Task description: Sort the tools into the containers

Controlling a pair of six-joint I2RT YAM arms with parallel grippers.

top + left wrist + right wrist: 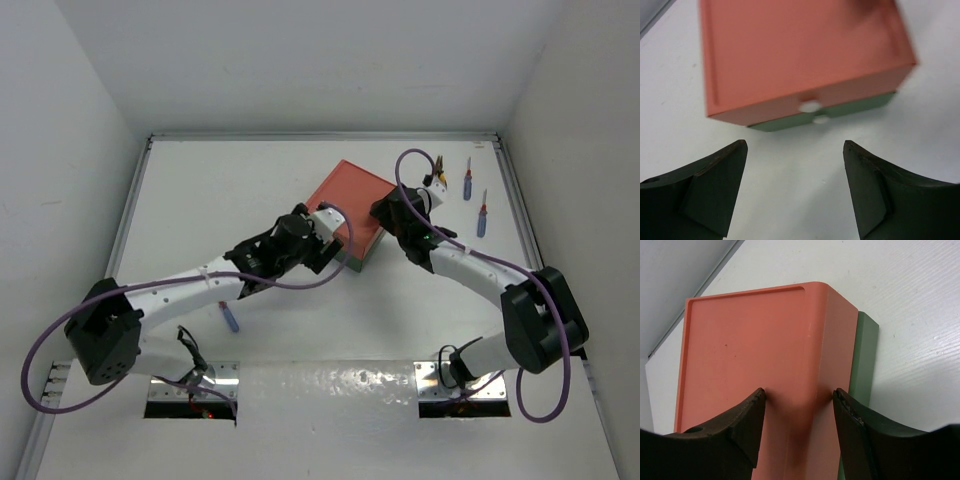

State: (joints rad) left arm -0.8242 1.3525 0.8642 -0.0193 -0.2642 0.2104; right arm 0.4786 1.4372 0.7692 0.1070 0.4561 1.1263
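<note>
Matte salmon-red square drawer box [805, 55] on a dark green box [860, 104], blurred white knobs [810, 106] facing the left pincer [795, 192], which is spread wide and empty. The right pincer [798, 396] is parted astride the salmon box's rounded corner; contact unclear. Right of it: yellow-handled pliers [440, 181], two blue-and-red screwdrivers [467, 181]. A third screwdriver [230, 318] lies left, on the white bench [200, 200].

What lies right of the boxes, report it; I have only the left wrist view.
Observer: Pliers lie closest to the red box. Farther right are a screwdriver and a second screwdriver, all on the table.
Operator: Report the right hand.
Observer: The right hand is open, its fingers astride the red box's corner. I can't tell whether they touch it.
</note>
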